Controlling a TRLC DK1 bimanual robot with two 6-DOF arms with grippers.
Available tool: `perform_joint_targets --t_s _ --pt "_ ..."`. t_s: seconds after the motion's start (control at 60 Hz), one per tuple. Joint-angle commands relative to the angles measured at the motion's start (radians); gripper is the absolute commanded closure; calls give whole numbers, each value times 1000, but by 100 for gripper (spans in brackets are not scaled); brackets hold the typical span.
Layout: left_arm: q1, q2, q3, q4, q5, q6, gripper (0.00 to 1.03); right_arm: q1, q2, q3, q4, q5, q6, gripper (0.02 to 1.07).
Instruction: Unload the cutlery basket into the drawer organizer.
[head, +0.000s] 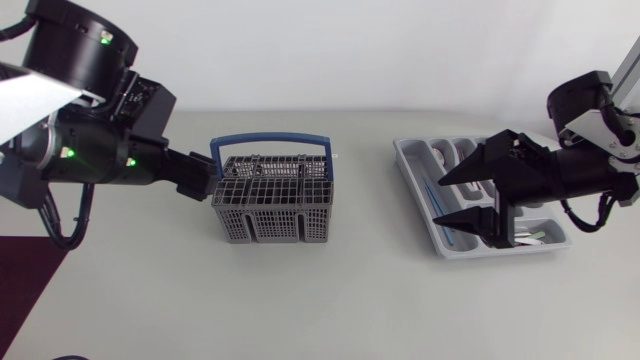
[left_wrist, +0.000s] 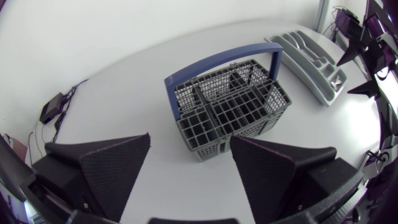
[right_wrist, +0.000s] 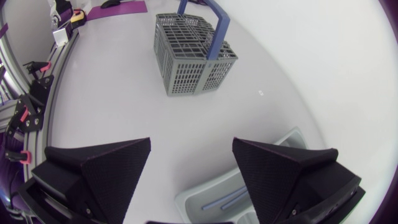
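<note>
Left wrist view, near to far: left hand (left_wrist: 190, 138), spread and empty; basket (left_wrist: 230, 112) just ahead on the bench (left_wrist: 124, 93), no cutlery visible in its cells; organizer (left_wrist: 298, 68) beyond, under the spread, empty right hand (head: 438, 201). Head view shows cutlery (head: 530, 236) in the organizer. Unloading appears essentially complete.

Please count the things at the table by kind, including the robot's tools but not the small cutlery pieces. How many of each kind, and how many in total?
Basket: 1
Organizer: 1
Tools: 2 (left tool, right tool)
Total: 4
</note>
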Motion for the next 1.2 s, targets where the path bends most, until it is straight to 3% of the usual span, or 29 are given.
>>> perform_joint_targets --t_s 0.0,0.267,0.5,0.617,0.883,1.183 --pt "50 -24 -59 30 12 38 7 71 -22 -32 62 19 161 12" --pt "269 15 -145 146 181 78 7 229 51 -54 344 102 482 13" --pt "372 127 -160 272 249 95 7 294 218 -9 502 196 617 13" --pt "395 235 -148 369 252 94 7 307 335 57 559 240 669 13" --pt "403 445 -44 418 252 86 7 332 505 201 624 292 759 13" --pt "332 505 -10 418 252 71 7 353 554 262 624 311 790 13"
